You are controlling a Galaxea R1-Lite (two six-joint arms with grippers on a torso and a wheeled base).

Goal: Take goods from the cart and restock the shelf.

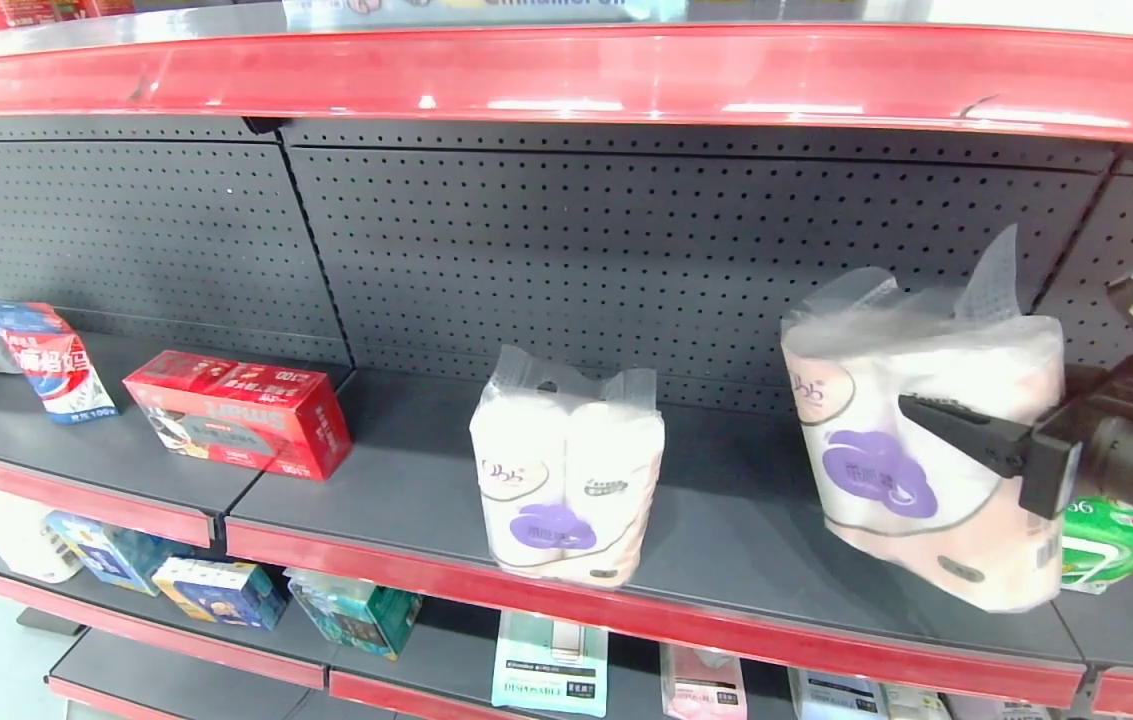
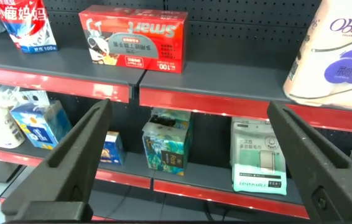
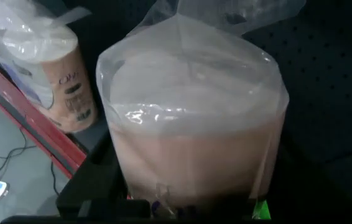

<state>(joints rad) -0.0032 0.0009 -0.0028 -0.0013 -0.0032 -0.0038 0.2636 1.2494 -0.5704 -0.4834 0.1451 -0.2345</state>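
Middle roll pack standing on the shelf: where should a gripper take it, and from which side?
Likely across its two flanks at mid-height, from the open front. The roll pack stands upright with both sides free; the pegboard closes the back, and the loose film on top gives little hold.

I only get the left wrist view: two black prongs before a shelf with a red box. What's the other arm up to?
Observer: The right tool grips a toilet paper pack, tilted, at the right part of the middle shelf.
Operator: Is anything next to it?
Observer: A green packet lies on that shelf, just to the pack's right.
Operator: And above all this?
Observer: A red-edged upper shelf runs overhead.
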